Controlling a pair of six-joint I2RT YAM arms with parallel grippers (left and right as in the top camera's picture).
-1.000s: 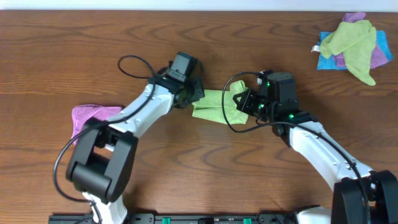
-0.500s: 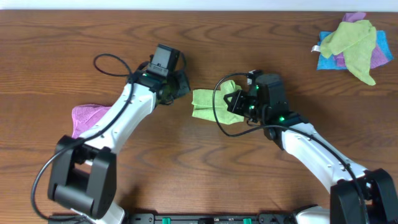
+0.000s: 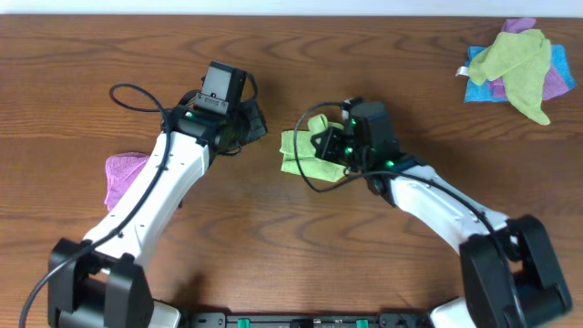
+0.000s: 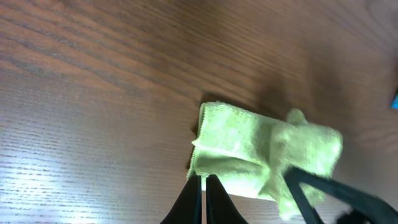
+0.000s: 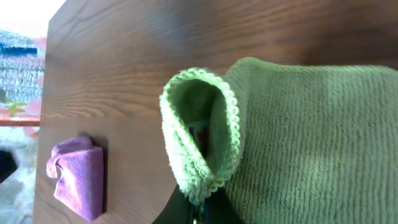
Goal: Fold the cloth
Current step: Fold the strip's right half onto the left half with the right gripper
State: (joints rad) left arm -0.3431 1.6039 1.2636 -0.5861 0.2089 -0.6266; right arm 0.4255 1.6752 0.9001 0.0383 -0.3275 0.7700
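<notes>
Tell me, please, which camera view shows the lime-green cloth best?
The left wrist view: nearly the whole folded lime-green cloth lies in frame on the table. Overhead, the right tool covers part of it. The right wrist view shows only a close-up of the looped edge that tool pinches.

This has the look of a robotics lab, not a home or a shop. Two white jointed arms, the left arm (image 3: pixel 164 182) and the right arm (image 3: pixel 437 205), rise from the near edge of a dark wood-grain bench (image 3: pixel 273 264), where a black rail (image 3: pixel 273 321) with green fittings runs. Loose black cables (image 3: pixel 117 89) loop near their wrists, and small green lights (image 3: pixel 390 165) glow on the housings. The only things on the bench are cloths: a lime-green cloth (image 3: pixel 296 150) in the middle, a pink-purple cloth (image 3: pixel 123 173) to the left and a heap of coloured cloths (image 3: pixel 519 68) in the far right corner.
</notes>
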